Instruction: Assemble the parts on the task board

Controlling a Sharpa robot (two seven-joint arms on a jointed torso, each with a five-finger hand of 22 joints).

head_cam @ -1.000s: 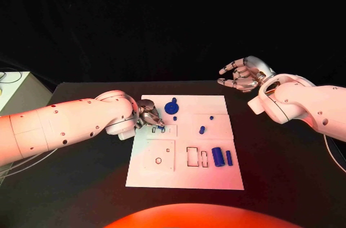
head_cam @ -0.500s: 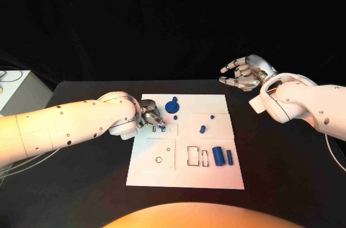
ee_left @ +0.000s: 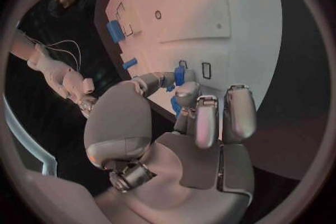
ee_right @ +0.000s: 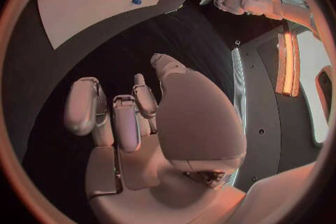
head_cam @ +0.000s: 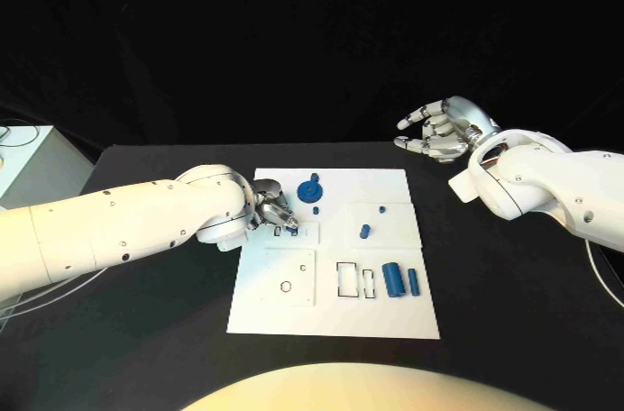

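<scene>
Silver left robot hand (head_cam: 270, 209) pinching small blue part (ee_left: 179, 75), right robot hand (head_cam: 440, 133) empty, fingers curled.

My left hand (head_cam: 270, 205) pinches a small blue part (head_cam: 291, 218) at the task board (head_cam: 335, 314) edge; right hand (head_cam: 442, 132) hovers beyond it, fingers curled.

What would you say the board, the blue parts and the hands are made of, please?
Board: probably matte white plastic; flat, even, no glare, with dark-edged cutouts. Blue parts, such as the cylinder: likely plastic, uniform colour, dull sheen. Left hand and right hand: silvery, smooth, softly reflective shells, so metal or metallic-coated plastic; the look leaves that open.
</scene>
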